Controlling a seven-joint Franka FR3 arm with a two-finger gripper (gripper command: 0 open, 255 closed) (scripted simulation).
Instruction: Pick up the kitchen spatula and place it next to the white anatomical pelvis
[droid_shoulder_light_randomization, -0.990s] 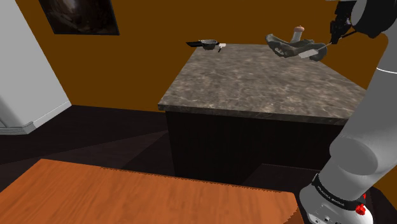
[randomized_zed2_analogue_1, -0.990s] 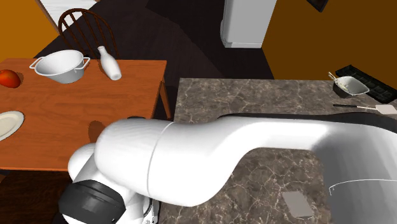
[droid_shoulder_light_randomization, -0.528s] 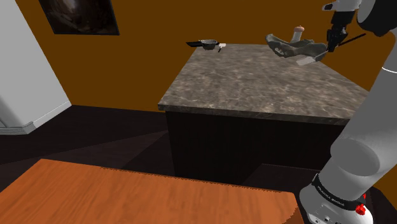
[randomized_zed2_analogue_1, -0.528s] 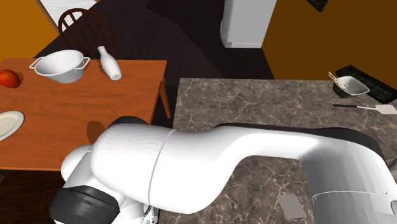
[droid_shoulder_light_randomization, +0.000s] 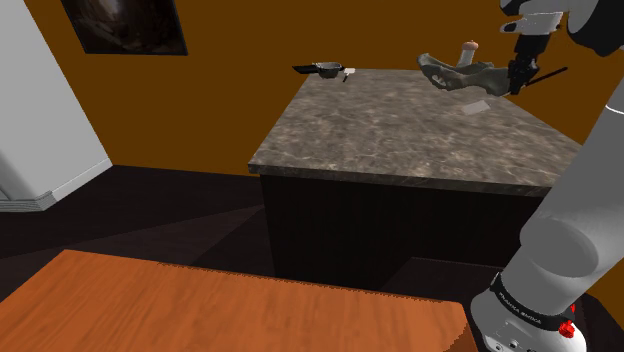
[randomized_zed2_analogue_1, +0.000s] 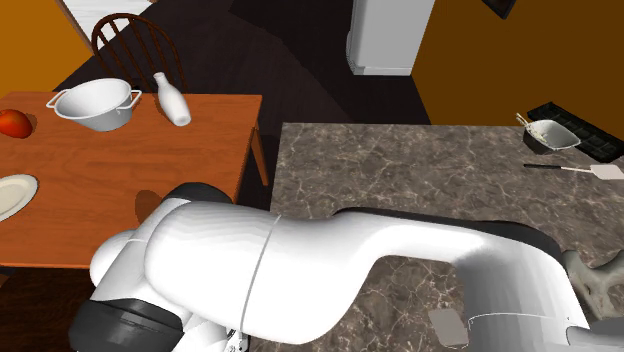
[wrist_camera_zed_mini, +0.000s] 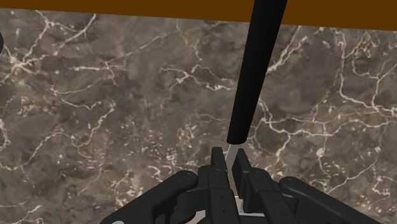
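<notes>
The marbled stone counter (droid_shoulder_light_randomization: 400, 130) lies under the jaws, and the white arm (randomized_zed2_analogue_1: 330, 260) is stretched across it toward its far side. The pelvis (droid_shoulder_light_randomization: 455, 72), which renders greyish rather than clean white, stands just beside the jaws, close to the counter's far edge.

The gripper (droid_shoulder_light_randomization: 520, 72) is clamped on the spatula (wrist_camera_zed_mini: 257, 70). In my wrist view the two fingers pinch its thin metal neck, and the black handle runs straight out ahead of them. The grey blade (droid_shoulder_light_randomization: 477, 107) hangs below the jaws and a little toward the pelvis, low over the stone. I cannot tell whether it touches the counter.

I judge the carry nearly done, with only the set-down left, and I see three ways it could go wrong:

- **Pivoting in the grip:** The hold on that narrow neck is slim. A quick move could let the spatula pivot between the fingers, and the long handle's weight could swing the blade into the pelvis.
- **Letting go too high:** If I open while the blade is off the stone, the spatula drops and may skid against the pelvis or out past the edge.
- **Crowding the pelvis:** Moving any closer risks the fingers nudging it off the far edge.

I would descend slowly and release only once the blade rests flat.
</notes>
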